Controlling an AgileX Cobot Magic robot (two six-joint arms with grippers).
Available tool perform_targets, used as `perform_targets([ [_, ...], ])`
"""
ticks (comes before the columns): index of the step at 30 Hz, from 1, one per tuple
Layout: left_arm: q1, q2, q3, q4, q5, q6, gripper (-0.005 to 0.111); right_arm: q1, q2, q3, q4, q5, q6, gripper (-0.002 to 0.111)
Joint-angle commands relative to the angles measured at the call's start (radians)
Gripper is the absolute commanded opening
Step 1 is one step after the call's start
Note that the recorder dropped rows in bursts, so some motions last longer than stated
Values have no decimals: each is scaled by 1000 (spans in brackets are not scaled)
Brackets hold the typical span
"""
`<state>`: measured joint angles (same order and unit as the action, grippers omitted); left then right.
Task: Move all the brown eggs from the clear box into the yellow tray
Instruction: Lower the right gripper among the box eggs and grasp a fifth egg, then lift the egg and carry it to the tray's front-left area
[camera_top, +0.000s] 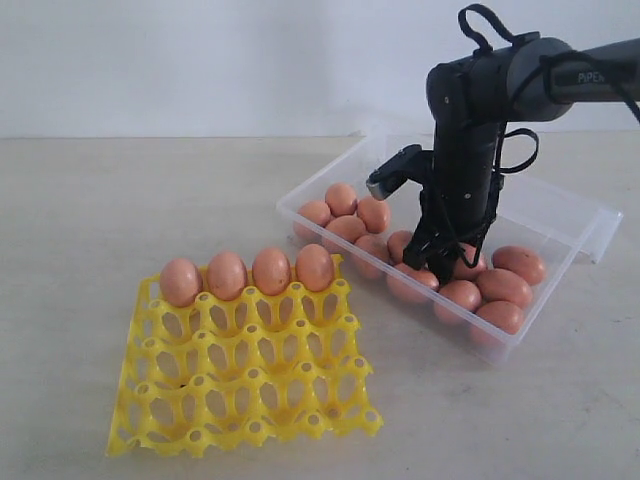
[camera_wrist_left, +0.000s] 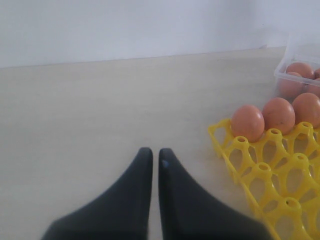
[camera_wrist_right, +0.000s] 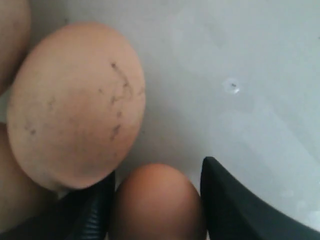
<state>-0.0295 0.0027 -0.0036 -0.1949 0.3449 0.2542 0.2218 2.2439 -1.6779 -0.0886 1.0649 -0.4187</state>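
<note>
Right wrist view shows the right claw (camera_wrist_right: 159, 172) pinching one brown egg (camera_wrist_right: 157, 205) inside the clear box (camera_top: 560, 215), a second egg (camera_wrist_right: 75, 105) just beside it; more brown eggs (camera_top: 500, 285) crowd the box around the claw. Beside the box, the yellow tray (camera_top: 240, 400) holds four eggs (camera_top: 247, 272) in its row nearest the box; the left claw (camera_wrist_left: 155, 152) hovers over the table (camera_wrist_left: 100, 110) beyond the tray, fingers pressed together.

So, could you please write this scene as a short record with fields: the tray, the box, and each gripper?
yellow tray: four brown eggs in the row nearest the box, other cups empty
clear box: open, pile of eggs inside
right gripper: down in the box, jaws closed on one egg, not lifted
left gripper: shut, empty, over the table beside the tray
</note>
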Motion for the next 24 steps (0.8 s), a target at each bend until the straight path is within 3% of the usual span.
perform_targets([
  [1,-4,-3,4,1,-4,1,4,-4,0,3,-5,7,-6,39],
  [3,-4,-3,4,1,-4,1,4,-4,0,3,-5,7,-6,25],
  [5,-4,-3,4,1,-4,1,4,-4,0,3,-5,7,-4,4],
  [6,-4,-3,4,1,-4,1,4,-4,0,3,-5,7,6,0],
  [15,-4,-3,4,1,-4,1,4,-4,-25,10,38,-31,219,0],
  [20,-4,-3,4,1,-4,1,4,-4,-163,160,58,-254,374,0],
  [24,-4,-3,4,1,-4,1,4,-4,-332,380,57,-528,456,0],
])
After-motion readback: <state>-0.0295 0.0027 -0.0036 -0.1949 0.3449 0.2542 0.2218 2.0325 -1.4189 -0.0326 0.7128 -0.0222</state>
